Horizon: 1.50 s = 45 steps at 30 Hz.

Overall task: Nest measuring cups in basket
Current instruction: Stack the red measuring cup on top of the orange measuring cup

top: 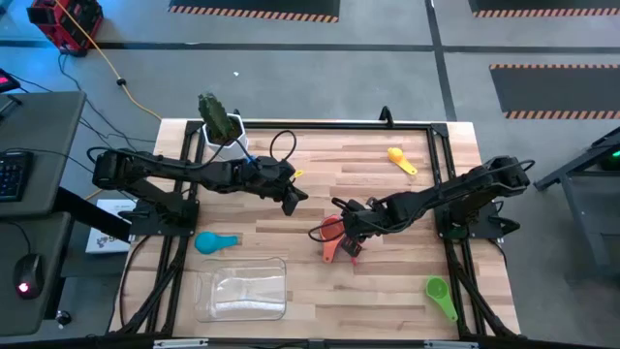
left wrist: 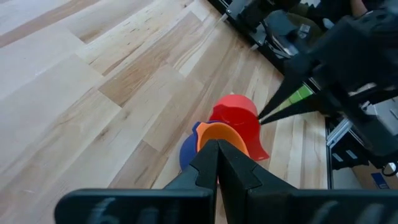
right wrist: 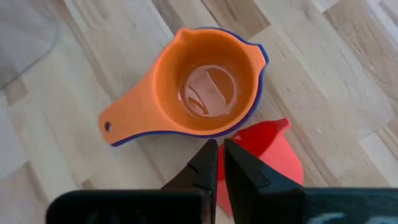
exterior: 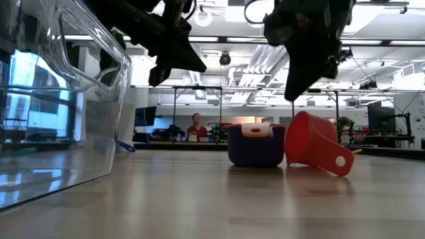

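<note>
Wooden table (top: pixel 320 165): six measuring cups (top: pixel 341 240); left gripper (top: pixel 293 201), right gripper (top: pixel 351 250) closed, empty.

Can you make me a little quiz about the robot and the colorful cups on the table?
1. True or false: the orange cup sits inside the dark blue cup.
2. Which cup lies tipped on its side beside that pair? A) red B) green C) yellow
3. Fill in: the clear basket has ____ cups in it.

Key
1. True. The blue rim shows around the orange one.
2. A, the red cup. The green cup and yellow cup lie far off.
3. No. The light blue cup is just outside it.
</note>
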Each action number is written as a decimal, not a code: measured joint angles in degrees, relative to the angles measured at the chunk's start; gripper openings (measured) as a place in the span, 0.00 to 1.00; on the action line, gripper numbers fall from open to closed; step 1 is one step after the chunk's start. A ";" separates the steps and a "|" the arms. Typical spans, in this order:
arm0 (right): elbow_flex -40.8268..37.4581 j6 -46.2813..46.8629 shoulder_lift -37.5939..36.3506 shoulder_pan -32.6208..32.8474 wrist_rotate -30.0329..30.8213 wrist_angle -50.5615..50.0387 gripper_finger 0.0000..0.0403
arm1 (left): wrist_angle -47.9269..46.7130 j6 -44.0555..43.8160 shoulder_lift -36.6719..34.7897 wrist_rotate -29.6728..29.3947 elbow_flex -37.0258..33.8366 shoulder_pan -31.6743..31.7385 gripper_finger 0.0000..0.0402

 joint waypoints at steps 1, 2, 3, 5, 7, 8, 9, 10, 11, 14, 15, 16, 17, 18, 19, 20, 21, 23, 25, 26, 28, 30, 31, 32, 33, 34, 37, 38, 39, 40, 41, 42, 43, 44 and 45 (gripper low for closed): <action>-1.17 0.33 0.00 0.00 0.00 1.23 0.02 | 0.23 -0.02 0.00 -0.02 0.00 0.00 0.00; -2.42 0.60 0.00 -0.02 0.00 2.20 0.01 | 0.53 -0.02 0.00 -0.04 0.00 0.00 0.00; -3.55 1.46 0.02 -0.02 0.02 2.86 0.01 | 0.89 -0.02 0.00 -0.04 0.00 0.00 0.00; -4.83 2.96 -0.14 0.00 0.21 3.76 0.02 | 1.20 -0.13 0.00 -0.04 0.00 0.00 0.00; -5.56 3.79 -0.94 0.13 0.22 2.75 0.01 | 1.26 -0.49 0.00 -0.02 0.00 0.00 0.00; -5.78 3.94 -1.47 0.37 0.28 1.97 0.00 | 1.44 -0.64 0.00 -0.03 0.00 0.00 0.00; -5.82 4.01 -1.99 0.65 0.58 0.75 0.00 | 1.54 -0.92 0.00 -0.02 0.00 0.00 0.00; -5.79 4.05 -2.51 0.96 0.83 -0.60 0.01 | 1.55 -1.04 0.00 -0.02 0.00 0.00 0.00; -5.74 4.17 -3.28 1.11 1.28 -2.32 0.01 | 1.54 -1.04 0.00 -0.03 0.00 0.00 0.00; -5.49 5.07 -5.90 1.72 1.80 -9.43 0.00 | 1.59 -1.00 0.00 -0.02 0.00 0.00 0.00; -5.49 5.22 -6.64 1.95 1.78 -11.99 0.00 | 1.64 -1.00 0.00 -0.02 0.00 0.00 0.00; -5.49 5.73 -7.41 2.24 1.77 -14.43 0.00 | 1.68 -1.02 0.00 -0.02 0.00 0.00 0.00; -5.49 6.51 -8.44 2.62 1.73 -16.65 0.00 | 1.88 -0.98 0.00 -0.02 0.00 0.00 0.00; -5.49 7.16 -9.43 3.07 1.60 -18.86 0.00 | 2.02 -0.70 0.00 -0.02 0.00 0.00 0.00; -5.49 8.01 -10.36 3.48 1.48 -21.01 0.00 | 2.04 -0.53 0.00 -0.02 0.00 0.00 0.00; -5.49 8.64 -11.14 4.01 1.42 -22.69 0.00 | 2.02 -0.26 0.00 -0.02 0.00 0.00 0.00; -5.49 9.63 -11.97 4.47 1.65 -23.96 0.00 | 1.99 -0.08 0.00 -0.02 0.00 0.00 0.00; -5.49 12.18 -13.86 5.16 2.34 -25.82 0.00 | 2.00 -0.02 0.00 -0.24 0.00 0.00 0.00; -5.49 14.56 -15.57 5.91 3.43 -26.55 0.00 | 1.99 0.19 0.00 -0.32 0.00 0.00 0.00; -5.49 16.13 -16.45 6.31 4.44 -26.49 0.00 | 2.04 0.50 0.00 -0.32 0.00 0.00 0.00; -5.49 19.67 -18.06 7.37 6.59 -26.17 0.00 | 2.27 0.87 0.00 -0.32 0.00 0.00 0.00; -5.49 22.54 -19.02 8.31 7.30 -26.41 0.00 | 2.36 0.92 0.00 -0.32 0.00 0.00 0.00; -5.49 23.95 -19.42 8.76 7.19 -27.18 0.00 | 2.34 0.92 0.00 -0.32 0.00 0.00 0.00; -5.49 25.30 -19.82 9.17 6.75 -28.21 0.00 | 2.34 0.92 0.00 -0.32 0.00 0.00 0.00; -5.49 26.44 -20.21 9.55 5.76 -29.22 0.01 | 2.36 0.92 0.00 -0.33 0.00 0.00 0.00; -5.78 27.83 -20.66 9.92 4.44 -29.73 0.03 | 2.36 0.92 0.00 -0.34 0.00 0.00 0.00; -9.15 33.74 -23.39 11.25 -1.79 -29.54 0.11 | 2.34 0.92 0.00 -0.34 0.00 0.00 0.00; -10.87 36.50 -24.70 11.90 -3.94 -28.58 0.15 | 2.36 0.92 0.00 -0.34 0.00 0.00 0.00; -12.76 39.61 -26.21 12.75 -5.51 -26.91 0.19 | 2.36 0.92 0.00 -0.34 0.00 0.00 0.00; -14.75 43.21 -27.71 13.78 -6.51 -24.88 0.23 | 2.36 0.92 0.00 -0.34 0.00 0.00 0.00; -16.75 47.63 -29.21 14.97 -6.92 -22.37 0.27 | 2.36 0.92 0.00 -0.34 0.00 0.00 0.00; -18.46 52.09 -30.64 16.08 -7.02 -19.90 0.32 | 2.36 0.92 0.00 -0.34 0.00 0.00 0.00; -20.38 56.87 -31.92 17.22 -6.67 -16.61 0.36 | 2.34 0.92 0.00 -0.36 0.00 0.00 0.00; -22.04 61.38 -32.83 18.33 -5.78 -13.57 0.40 | 2.36 0.92 0.00 -0.34 0.00 0.00 0.00; -23.65 65.73 -33.38 19.45 -4.69 -10.70 0.43 | 2.36 0.94 0.00 -0.36 0.00 0.00 0.00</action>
